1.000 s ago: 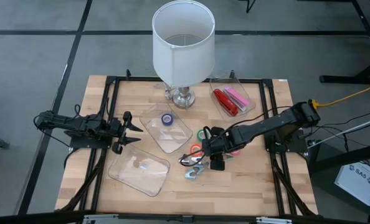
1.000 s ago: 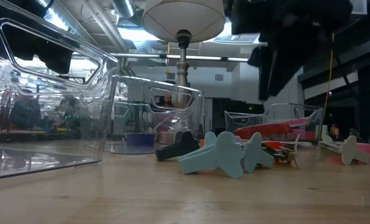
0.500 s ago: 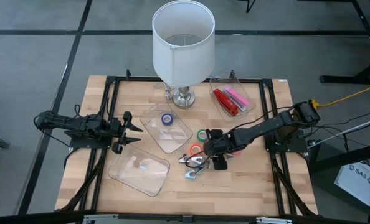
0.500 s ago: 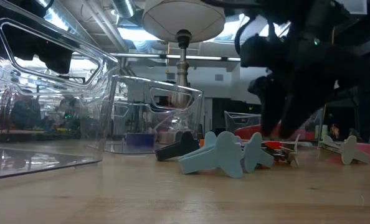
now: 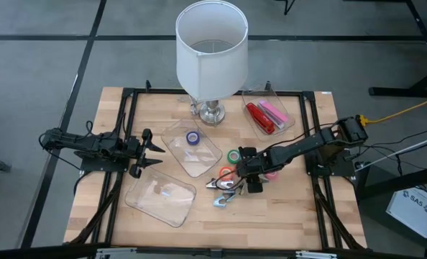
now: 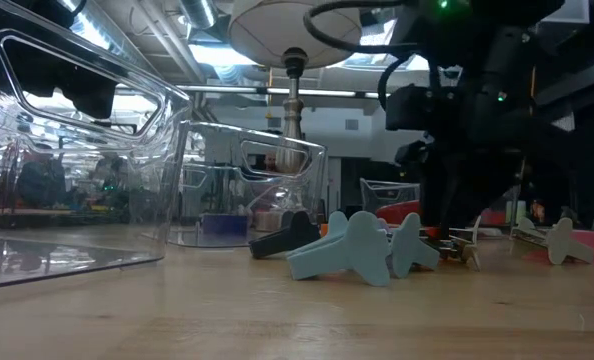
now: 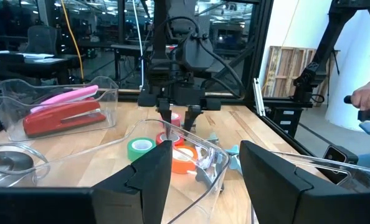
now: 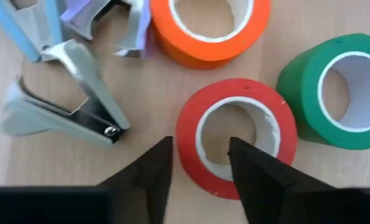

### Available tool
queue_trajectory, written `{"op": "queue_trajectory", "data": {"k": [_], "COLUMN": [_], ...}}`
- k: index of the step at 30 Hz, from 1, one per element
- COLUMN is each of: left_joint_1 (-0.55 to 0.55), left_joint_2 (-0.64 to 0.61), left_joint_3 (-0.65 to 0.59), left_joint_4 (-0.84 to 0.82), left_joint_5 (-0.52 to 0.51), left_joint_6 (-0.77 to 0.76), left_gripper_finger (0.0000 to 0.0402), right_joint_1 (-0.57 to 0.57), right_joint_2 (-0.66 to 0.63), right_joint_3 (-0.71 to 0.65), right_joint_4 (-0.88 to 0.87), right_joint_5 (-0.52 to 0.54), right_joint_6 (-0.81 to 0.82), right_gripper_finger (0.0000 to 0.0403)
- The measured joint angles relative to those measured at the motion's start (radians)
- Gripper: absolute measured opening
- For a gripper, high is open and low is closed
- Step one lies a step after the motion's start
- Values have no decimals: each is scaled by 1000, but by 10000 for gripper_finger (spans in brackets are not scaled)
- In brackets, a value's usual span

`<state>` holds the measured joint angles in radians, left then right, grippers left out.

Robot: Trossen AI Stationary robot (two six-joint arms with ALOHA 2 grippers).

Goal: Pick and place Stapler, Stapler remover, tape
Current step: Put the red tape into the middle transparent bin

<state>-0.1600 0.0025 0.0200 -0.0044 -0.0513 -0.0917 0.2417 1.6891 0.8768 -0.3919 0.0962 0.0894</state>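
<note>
Red tape roll [image 8: 236, 138] lies flat on the worktop [image 5: 285, 216], between the orange roll [image 8: 210, 28], the green roll [image 8: 344, 93] and a staple remover [image 8: 60, 106]. Right end effector [image 8: 200, 163] has dropped from hovering a second ago and now straddles the near wall of the red roll, one finger in the hole, one outside, closing but not yet clenched, so the pick is about to happen. Blue roll [image 5: 193, 137] is already in the clear tray [image 5: 206, 158]. Left end effector [image 5: 150, 151] waits released at the left.
</note>
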Motion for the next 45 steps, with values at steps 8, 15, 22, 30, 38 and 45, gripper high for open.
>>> {"op": "queue_trajectory", "data": {"k": [8,15,22,30,38,45], "left_joint_1": [0,0,0,0,0,0], "left_joint_2": [0,0,0,0,0,0], "left_joint_3": [0,0,0,0,0,0], "left_joint_4": [0,0,0,0,0,0], "left_joint_5": [0,0,0,0,0,0], "left_joint_6": [0,0,0,0,0,0], "left_gripper_finger": [185,185,185,185,185,185], "right_joint_1": [-29,-48,-60,-78,-83,-83], "right_joint_2": [60,51,21,-15,-16,-16], "right_joint_3": [5,43,122,215,383,515], "right_joint_4": [33,-19,-134,-215,-355,-323], "right_joint_5": [-66,-85,-127,-127,-190,-250], "right_joint_6": [-22,15,26,35,36,-18], "right_gripper_finger": [60,44,43,43,43,43]}}
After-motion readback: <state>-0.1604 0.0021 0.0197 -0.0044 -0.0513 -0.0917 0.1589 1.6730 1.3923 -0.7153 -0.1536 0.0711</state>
